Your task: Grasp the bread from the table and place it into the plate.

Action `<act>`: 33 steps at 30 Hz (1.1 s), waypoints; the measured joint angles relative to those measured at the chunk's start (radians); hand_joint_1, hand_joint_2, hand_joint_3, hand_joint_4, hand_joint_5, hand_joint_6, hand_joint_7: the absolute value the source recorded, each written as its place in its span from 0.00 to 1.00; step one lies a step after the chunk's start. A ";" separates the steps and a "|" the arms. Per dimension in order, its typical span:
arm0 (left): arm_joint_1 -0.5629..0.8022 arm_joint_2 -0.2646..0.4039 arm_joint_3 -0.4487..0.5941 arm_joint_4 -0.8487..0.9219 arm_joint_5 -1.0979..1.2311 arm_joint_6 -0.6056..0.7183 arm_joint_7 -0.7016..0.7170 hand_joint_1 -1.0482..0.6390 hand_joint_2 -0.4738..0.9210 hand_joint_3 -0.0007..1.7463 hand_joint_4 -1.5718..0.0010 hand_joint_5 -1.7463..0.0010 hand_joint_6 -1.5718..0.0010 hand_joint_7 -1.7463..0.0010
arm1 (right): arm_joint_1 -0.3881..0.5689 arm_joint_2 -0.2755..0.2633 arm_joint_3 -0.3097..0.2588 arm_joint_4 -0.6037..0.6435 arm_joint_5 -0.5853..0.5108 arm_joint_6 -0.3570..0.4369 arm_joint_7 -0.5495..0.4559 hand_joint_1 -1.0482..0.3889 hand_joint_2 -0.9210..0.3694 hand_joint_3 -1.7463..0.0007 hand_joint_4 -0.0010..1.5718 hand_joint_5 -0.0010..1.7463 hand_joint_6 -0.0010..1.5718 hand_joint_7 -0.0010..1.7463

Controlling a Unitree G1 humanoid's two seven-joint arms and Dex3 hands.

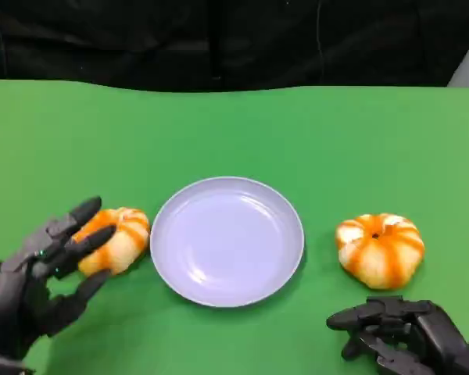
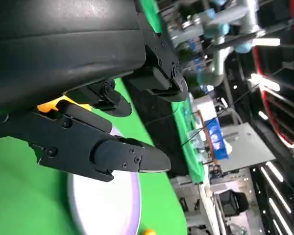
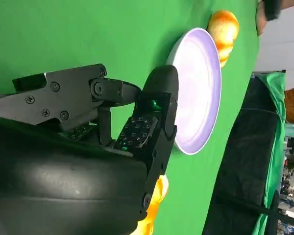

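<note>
2 bread rolls on the green table (image 1: pixel 234 125): 1 (image 1: pixel 116 238) just left of the plate (image 1: pixel 227 239), 1 (image 1: pixel 380 248) to its right. Left hand (image 1: pixel 43 269) spread, fingers above the left roll, no grip. Right hand (image 1: pixel 402 336) mostly closed, holding nothing. Judged light, soft, crushable; grip across its round sides, gently.

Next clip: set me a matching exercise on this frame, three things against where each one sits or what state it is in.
Things:
1. plate
2. left bread
3. right bread

Places or states:
A. free on the cloth, just beyond the right hand
B. bare, in the middle
C. beneath the spread fingers of the left hand

Pairs: 1-B, 2-C, 3-A
</note>
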 measured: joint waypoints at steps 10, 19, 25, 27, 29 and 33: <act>-0.038 0.069 0.003 0.055 0.324 -0.104 0.278 0.30 1.00 0.12 0.59 0.99 0.65 0.99 | -0.004 0.000 0.000 0.016 -0.005 -0.011 -0.008 0.70 0.00 0.77 0.50 0.69 0.69 0.20; -0.068 0.170 -0.092 0.031 0.750 0.000 0.676 0.21 1.00 0.15 0.65 1.00 0.62 0.99 | -0.011 0.000 0.002 0.022 -0.001 -0.016 -0.008 0.69 0.00 0.78 0.49 0.68 0.68 0.20; -0.069 0.209 -0.196 0.009 0.862 0.143 0.792 0.16 1.00 0.18 0.69 1.00 0.62 1.00 | -0.012 0.000 0.002 0.023 0.000 -0.016 -0.006 0.70 0.00 0.78 0.50 0.67 0.68 0.20; -0.069 0.219 -0.221 0.004 0.864 0.159 0.810 0.15 1.00 0.18 0.70 1.00 0.63 1.00 | -0.013 0.000 0.002 0.023 0.000 -0.016 -0.006 0.70 0.00 0.78 0.50 0.67 0.68 0.20; -0.073 0.231 -0.245 0.001 0.866 0.176 0.825 0.12 1.00 0.17 0.70 1.00 0.63 1.00 | -0.012 0.000 0.001 0.024 0.002 -0.016 -0.004 0.70 0.00 0.77 0.50 0.68 0.68 0.20; -0.102 0.255 -0.301 0.003 0.897 0.226 0.847 0.09 1.00 0.15 0.70 1.00 0.64 1.00 | -0.014 0.001 0.001 0.024 0.005 -0.015 0.003 0.71 0.00 0.77 0.50 0.68 0.69 0.20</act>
